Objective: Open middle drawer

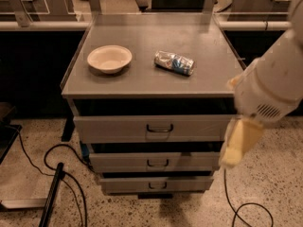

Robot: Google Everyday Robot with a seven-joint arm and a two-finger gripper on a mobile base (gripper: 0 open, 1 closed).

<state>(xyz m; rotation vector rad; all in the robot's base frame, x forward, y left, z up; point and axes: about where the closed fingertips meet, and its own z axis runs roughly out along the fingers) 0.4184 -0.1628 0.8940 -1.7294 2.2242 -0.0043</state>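
Observation:
A grey metal cabinet holds three stacked drawers. The middle drawer (156, 162) has a flat grey front and a small dark loop handle (157, 163). It sits between the taller top drawer (151, 128) and the shorter bottom drawer (154, 184). My gripper (236, 143) hangs from the white arm at the right of the cabinet, level with the top and middle drawers and apart from the handle.
A white bowl (109, 58) and a crushed can (174, 63) lie on the cabinet top (142, 79). Black cables (57, 160) and a dark bar (49, 197) lie on the speckled floor at left. Another cable (246, 212) loops at right.

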